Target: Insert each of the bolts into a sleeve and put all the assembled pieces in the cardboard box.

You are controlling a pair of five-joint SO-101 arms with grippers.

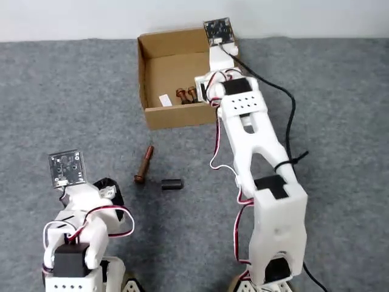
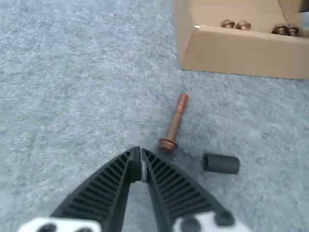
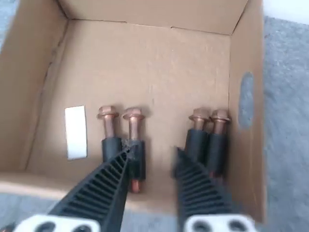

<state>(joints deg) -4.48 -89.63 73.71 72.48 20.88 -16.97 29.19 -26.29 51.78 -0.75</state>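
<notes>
R tool (image 3: 152,151) slightly open, empty, over cardboard box (image 1: 144,73), four assembled pieces (image 3: 212,145) inside. L tool (image 2: 140,153) shut, empty, near loose bolt (image 2: 175,123); sleeve (image 2: 220,163) beside it on worktop (image 2: 72,72). Next, prob: open L, grab bolt, mate w/ sleeve.

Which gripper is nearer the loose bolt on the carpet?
Left. The left gripper sits just short of the bolt at its head end; the right gripper is over the cardboard box, farther off.

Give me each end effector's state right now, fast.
Left end effector: closed, holding nothing, near the loose bolt.
Right end effector: slightly open, holding nothing, over the cardboard box.
</notes>
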